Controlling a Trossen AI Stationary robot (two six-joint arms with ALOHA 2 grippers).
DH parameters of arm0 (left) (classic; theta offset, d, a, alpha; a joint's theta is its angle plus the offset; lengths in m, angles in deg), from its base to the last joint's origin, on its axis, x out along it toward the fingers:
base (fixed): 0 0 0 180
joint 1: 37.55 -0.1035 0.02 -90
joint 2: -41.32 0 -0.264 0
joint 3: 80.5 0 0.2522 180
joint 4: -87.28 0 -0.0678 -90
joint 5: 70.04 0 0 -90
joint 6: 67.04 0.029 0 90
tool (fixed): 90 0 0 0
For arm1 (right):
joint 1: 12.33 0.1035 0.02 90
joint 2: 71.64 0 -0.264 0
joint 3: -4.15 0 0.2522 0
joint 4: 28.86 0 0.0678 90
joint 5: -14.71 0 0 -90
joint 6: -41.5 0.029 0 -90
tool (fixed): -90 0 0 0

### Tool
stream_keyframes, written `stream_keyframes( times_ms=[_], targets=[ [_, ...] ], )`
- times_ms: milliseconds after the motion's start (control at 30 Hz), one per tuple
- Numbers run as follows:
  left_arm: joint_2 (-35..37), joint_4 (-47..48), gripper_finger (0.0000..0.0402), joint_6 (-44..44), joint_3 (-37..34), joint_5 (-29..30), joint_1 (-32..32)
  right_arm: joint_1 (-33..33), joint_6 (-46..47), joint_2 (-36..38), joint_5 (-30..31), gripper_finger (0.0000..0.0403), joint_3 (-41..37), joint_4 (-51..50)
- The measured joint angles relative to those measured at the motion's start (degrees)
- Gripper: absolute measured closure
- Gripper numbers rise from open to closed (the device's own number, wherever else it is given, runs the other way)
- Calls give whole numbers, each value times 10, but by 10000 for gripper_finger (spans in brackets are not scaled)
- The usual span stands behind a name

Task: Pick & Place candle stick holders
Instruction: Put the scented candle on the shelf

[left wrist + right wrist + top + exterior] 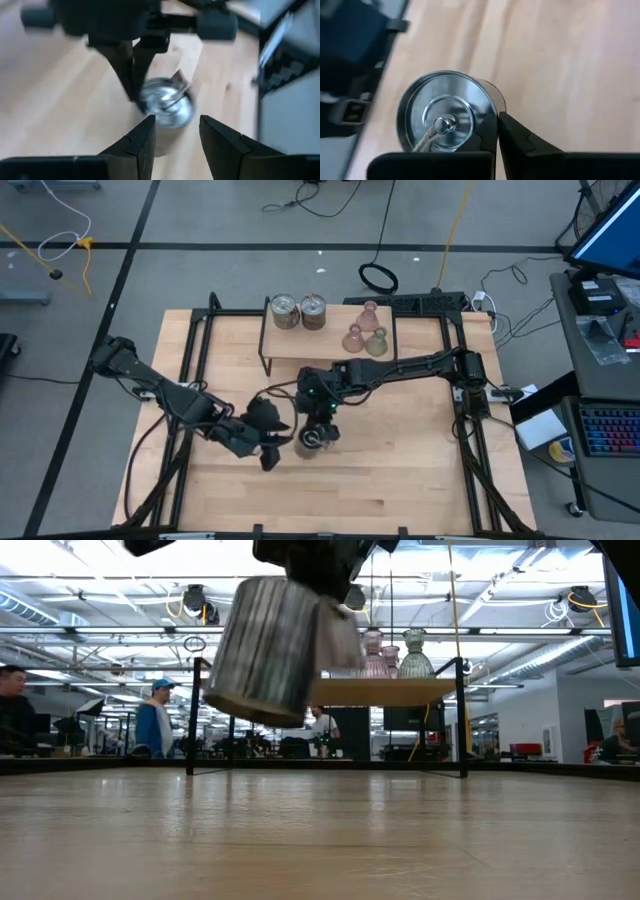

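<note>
Right pincer (497,131) is pinched tight on the rim of a silver holder (447,111), lifting it tilted clear above the bench (320,840). Left pincer (177,135) sits just beside it, fingers partly apart, gripping nothing. Two silver holders (299,311) and three glass holders (365,332) stand on the shelf (280,345).

1. Left arm: reaches in from the table's left edge, elbow bent, forearm angled toward the middle.
2. Left gripper (277,442): high over the table centre, fingers (141,142) partly apart.
3. Right arm: stretches from the right side across to the centre, wrist turned downward.
4. Right gripper (318,432): just beside the left one, fingers (520,142) pinched together on a rim.
</note>
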Motion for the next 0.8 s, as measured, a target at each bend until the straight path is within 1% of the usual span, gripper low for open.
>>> stream_keyframes(
  times_ms=[67, 133, 267, 433, 600, 800],
  targets=[
    [0, -1, 247, -86, 0, 0, 0, 2, -4, 0, 35, 403, 0, 9],
    [-8, -5, 247, -152, 0, 2, 0, 5, -5, 0, 72, 403, 0, 17],
    [-11, -7, 247, -247, 1, 7, 6, 13, 3, 0, 116, 403, 5, 42],
    [-27, 16, 247, -324, 0, 9, 9, 26, 2, 0, 174, 403, 25, 51],
    [-36, 43, 248, -373, 1, 12, 9, 37, 3, 3, 193, 403, 34, 77],
    [-35, 68, 248, -434, 1, 12, 9, 45, 5, 4, 210, 403, 34, 76]
  ],
)
